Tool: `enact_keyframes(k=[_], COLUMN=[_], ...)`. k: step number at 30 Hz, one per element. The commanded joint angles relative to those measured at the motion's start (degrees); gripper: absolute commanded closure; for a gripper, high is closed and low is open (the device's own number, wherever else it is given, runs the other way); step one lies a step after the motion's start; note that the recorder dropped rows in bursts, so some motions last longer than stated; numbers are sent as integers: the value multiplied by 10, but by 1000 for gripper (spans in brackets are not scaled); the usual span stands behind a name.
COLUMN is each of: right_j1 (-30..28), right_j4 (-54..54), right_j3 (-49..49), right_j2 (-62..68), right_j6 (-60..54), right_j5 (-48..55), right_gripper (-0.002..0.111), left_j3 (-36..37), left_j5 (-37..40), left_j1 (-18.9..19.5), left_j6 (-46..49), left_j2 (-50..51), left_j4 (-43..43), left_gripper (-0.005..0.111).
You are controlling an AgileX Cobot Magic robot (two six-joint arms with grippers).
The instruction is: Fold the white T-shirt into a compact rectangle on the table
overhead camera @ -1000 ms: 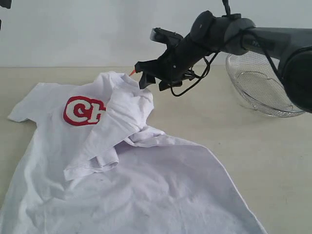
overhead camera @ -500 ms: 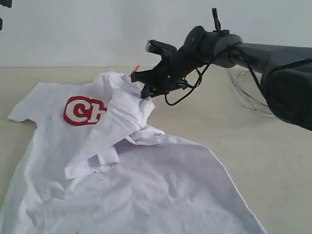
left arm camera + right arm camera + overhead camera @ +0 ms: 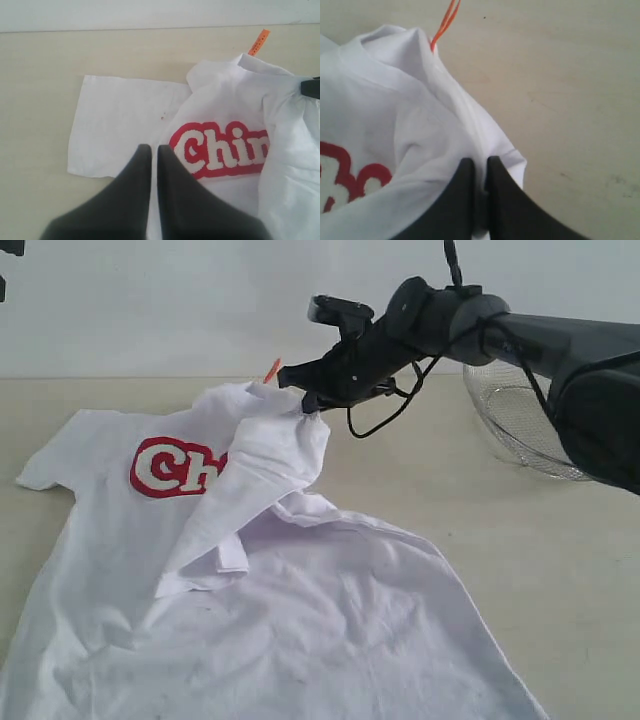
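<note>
Outside, the right gripper (image 3: 306, 402) pinches a raised shoulder fold of the white T-shirt (image 3: 300, 630); the rest lies spread on the table (image 3: 530, 540). Left wrist: the left gripper (image 3: 154, 150) hovers closed and empty over the white T-shirt. Right wrist: cloth sits clamped between the jaws.

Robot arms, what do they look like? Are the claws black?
Yes. The right arm is dark grey, a smooth tube with rounded joints, and a thin black cable loops under its wrist. The right claw and the left claw each have two black fingers that taper to blunt tips.
</note>
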Motion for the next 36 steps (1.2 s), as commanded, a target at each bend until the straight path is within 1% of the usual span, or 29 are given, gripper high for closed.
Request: enact_keyframes(k=[1,6,14,18,19,20,22,24,25,26,28,30,36], right_j1=[-14,-17,-17,-17,-17,-17,-17,-19,-21,-25,-36,-50,-78], right_j4=[-6,-9,-9,-17,-17,-17,-19,-19,-19,-21,-23,-20,1], right_j3=[-14,-37,-40,-44,-44,-44,-44,-44,-44,-44,-44,-44,-49], right_j2=[-7,-4,-1,8,10,13,15,19,20,20,20,17,-19], right_j6=[-1,-13,-30,-29,-29,-29,-29,-26,-18,0,27,39,21], right_j5=[-31,-55,-112,-118,-120,-120,-121,-124,-126,-126,-119,-86,87], right_gripper=[107,107,107,107,105,99,82,53,44,41,47,51,52], left_j3=[3,3,3,3,3,3,3,3,3,3,3,3,3], left_j5=[1,2,3,6,7,9,14,16,16,17,17,17,17], left_j1=[1,1,1,1,1,1,1,1,1,1,1,1,1], left_j6=[5,5,10,10,10,10,10,10,10,10,10,10,12], left_j2=[-6,-6,-6,-6,-6,-6,-6,-6,-6,-6,-6,-6,-6], left_j4=[-4,-3,-7,-7,-7,-7,-7,-7,-7,-7,-7,-7,-12], left_gripper=[102,102,102,102,102,102,102,102,102,102,102,102,102])
